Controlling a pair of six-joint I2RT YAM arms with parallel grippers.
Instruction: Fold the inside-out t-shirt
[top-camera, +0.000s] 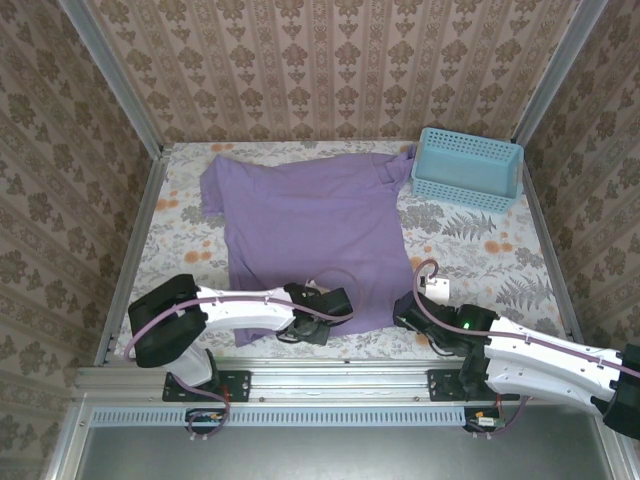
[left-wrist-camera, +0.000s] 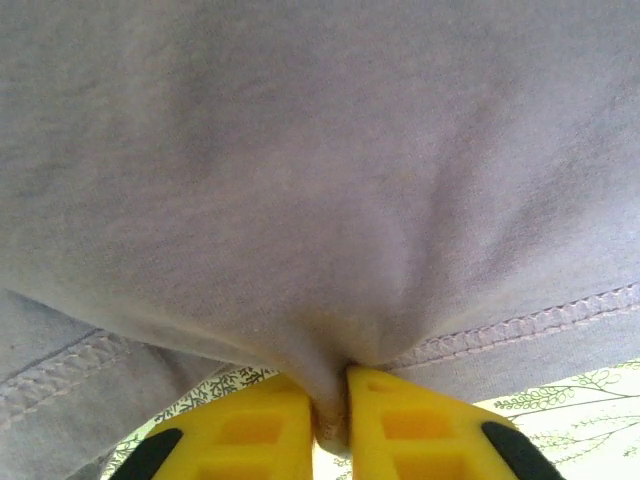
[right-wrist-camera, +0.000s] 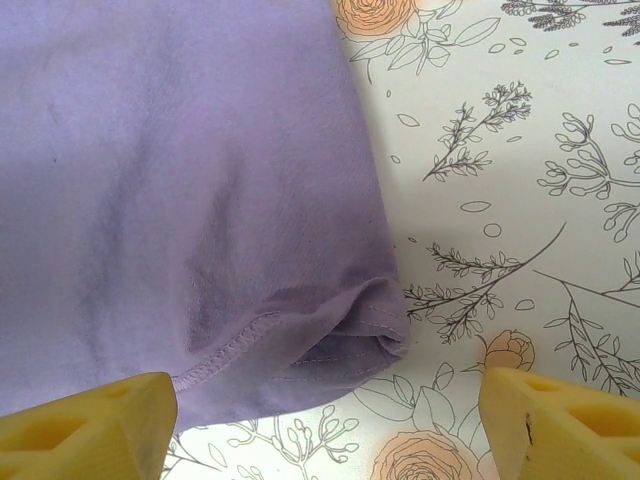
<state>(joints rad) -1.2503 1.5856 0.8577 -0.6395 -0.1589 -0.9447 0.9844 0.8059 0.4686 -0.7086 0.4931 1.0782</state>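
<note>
The inside-out t-shirt (top-camera: 310, 225) lies spread flat on the table, lavender, with its collar toward the back wall and its hem toward me. My left gripper (top-camera: 338, 302) sits at the hem's middle. In the left wrist view its yellow fingers (left-wrist-camera: 262, 432) are shut on a pinched fold of the t-shirt's hem (left-wrist-camera: 332, 405). My right gripper (top-camera: 403, 311) is raised at the hem's right corner. In the right wrist view it (right-wrist-camera: 325, 435) stands open, and the curled corner of the t-shirt (right-wrist-camera: 370, 335) lies just ahead of its wide-apart fingers (right-wrist-camera: 95, 425).
A light blue basket (top-camera: 467, 168) stands at the back right, touching the shirt's right sleeve. The floral tablecloth (top-camera: 490, 250) shows bare to the right of the shirt. Patterned walls close in the table on three sides.
</note>
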